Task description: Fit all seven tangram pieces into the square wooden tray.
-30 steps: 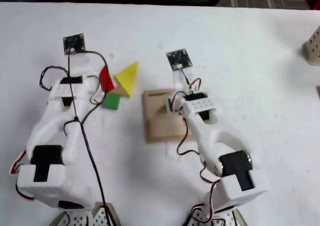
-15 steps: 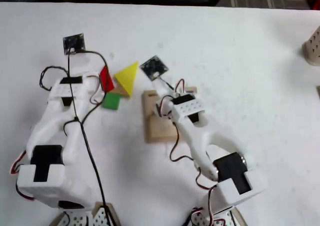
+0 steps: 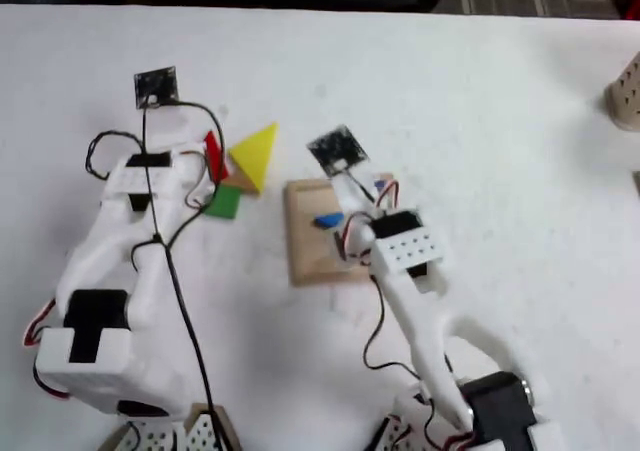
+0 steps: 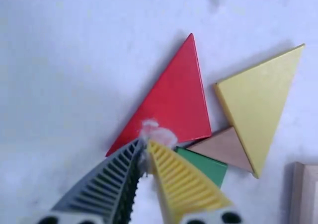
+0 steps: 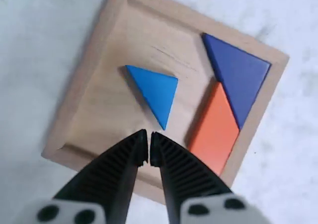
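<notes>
Wooden tray (image 5: 89, 70) lies right under the right claw (image 5: 148, 140), whose tips are pinched to a narrow slit and hold nothing, above the tray's near rim. Just ahead of those tips a light blue triangle (image 5: 154, 92) lies loose on the tray floor. Off to one side, a dark blue triangle (image 5: 238, 77) and an orange piece (image 5: 213, 129) touch each other along the wall. The left claw (image 4: 144, 152), tips closed together, meets the edge of the red triangle (image 4: 171, 110) on the table. Just beside it lie a yellow triangle (image 4: 258, 105), a tan triangle (image 4: 223, 149) and a green piece (image 4: 206, 165).
</notes>
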Motion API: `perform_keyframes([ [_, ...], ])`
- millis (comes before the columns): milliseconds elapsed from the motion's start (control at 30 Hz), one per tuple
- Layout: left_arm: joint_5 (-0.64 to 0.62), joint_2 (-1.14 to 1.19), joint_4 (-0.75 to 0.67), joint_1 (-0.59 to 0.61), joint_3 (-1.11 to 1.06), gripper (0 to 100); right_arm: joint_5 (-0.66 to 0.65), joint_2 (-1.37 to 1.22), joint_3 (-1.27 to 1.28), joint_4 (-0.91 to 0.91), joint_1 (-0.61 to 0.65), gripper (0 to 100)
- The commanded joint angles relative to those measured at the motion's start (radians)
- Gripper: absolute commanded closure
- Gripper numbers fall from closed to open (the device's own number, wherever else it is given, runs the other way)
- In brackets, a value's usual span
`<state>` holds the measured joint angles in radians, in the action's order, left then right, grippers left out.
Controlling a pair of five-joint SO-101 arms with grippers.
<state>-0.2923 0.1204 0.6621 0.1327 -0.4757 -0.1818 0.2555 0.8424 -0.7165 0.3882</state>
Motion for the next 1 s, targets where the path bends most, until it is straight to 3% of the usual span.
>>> perform_keyframes([
  [0, -0.003, -0.007, -0.018, -0.016, 0.029, 98, 0.060, -0.073, -0.009, 0.073, -0.018, 98.1],
  [400, -0.003, -0.007, -0.018, -0.015, 0.026, 98, 0.061, -0.303, -0.275, 0.038, -0.139, 98.1],
  [833, -0.003, -0.007, -0.018, -0.015, 0.028, 98, 0.064, -0.232, -0.362, -0.044, -0.093, 98.1],
  [967, -0.003, -0.007, -0.018, -0.021, 0.032, 98, 0.157, -0.136, -0.354, -0.077, 0.012, 98.1],
])
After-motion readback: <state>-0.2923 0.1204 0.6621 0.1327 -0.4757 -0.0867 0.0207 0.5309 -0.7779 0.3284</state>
